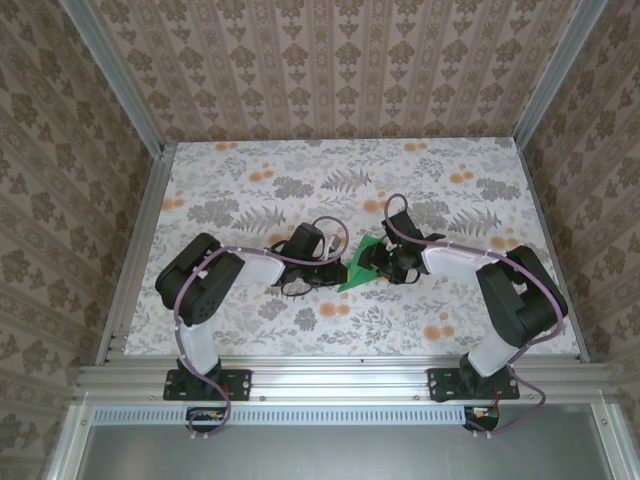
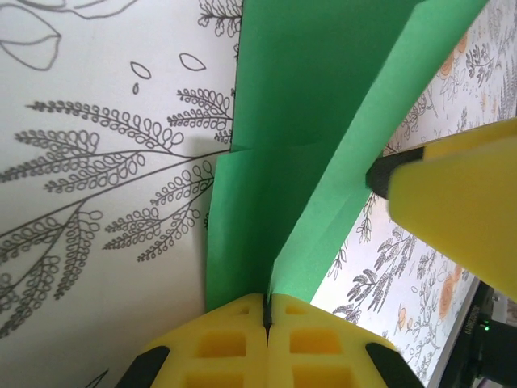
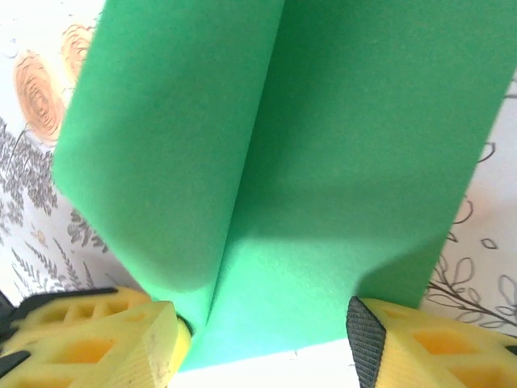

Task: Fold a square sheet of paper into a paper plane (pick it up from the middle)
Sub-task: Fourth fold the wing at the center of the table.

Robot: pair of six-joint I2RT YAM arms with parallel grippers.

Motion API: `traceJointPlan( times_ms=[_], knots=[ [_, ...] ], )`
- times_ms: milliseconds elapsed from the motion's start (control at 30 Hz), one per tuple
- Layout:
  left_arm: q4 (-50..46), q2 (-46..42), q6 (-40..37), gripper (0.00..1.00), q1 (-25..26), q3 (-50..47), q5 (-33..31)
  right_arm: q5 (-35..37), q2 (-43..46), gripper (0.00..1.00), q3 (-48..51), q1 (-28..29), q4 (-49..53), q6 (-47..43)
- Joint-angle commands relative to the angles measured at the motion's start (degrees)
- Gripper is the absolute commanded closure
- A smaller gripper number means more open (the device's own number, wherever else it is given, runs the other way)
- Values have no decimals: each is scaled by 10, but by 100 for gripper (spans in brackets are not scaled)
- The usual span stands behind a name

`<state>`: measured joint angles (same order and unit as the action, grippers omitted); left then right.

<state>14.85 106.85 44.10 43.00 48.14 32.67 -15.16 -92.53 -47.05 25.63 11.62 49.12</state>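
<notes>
left hand [image 2: 266,305]: clenched on the near edge of the sheet of paper [image 2: 299,121]; pads pressed flat together, bottom centre of the left wrist view
right hand [image 3: 266,323]: released; fingers [image 3: 97,335] spread to the bottom corners of the right wrist view, paper between them
paper: bright green, part-folded, one flap raised along a crease; centre of the top view, between both hands
desk [image 1: 250,190]: floral print, under the paper
unclear: whether the right hand's fingertip touches the paper's right edge
</notes>
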Motion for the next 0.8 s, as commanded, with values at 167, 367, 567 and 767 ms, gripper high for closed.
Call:
traceJointPlan(
  times_ms=[167,367,567,767],
  knots=[
    [-12,19,22,99,-4,18,15,-19,38,43,-1,-6,13,-124],
    [-22,20,22,98,-4,25,14,-20,-5,44,-22,-3,13,-122],
    [-23,21,26,99,-5,25,14,-30,-29,44,-34,-1,-12,-116],
    [-22,23,30,98,-6,29,15,-40,-49,44,-45,-1,-25,-118]
  ],
)
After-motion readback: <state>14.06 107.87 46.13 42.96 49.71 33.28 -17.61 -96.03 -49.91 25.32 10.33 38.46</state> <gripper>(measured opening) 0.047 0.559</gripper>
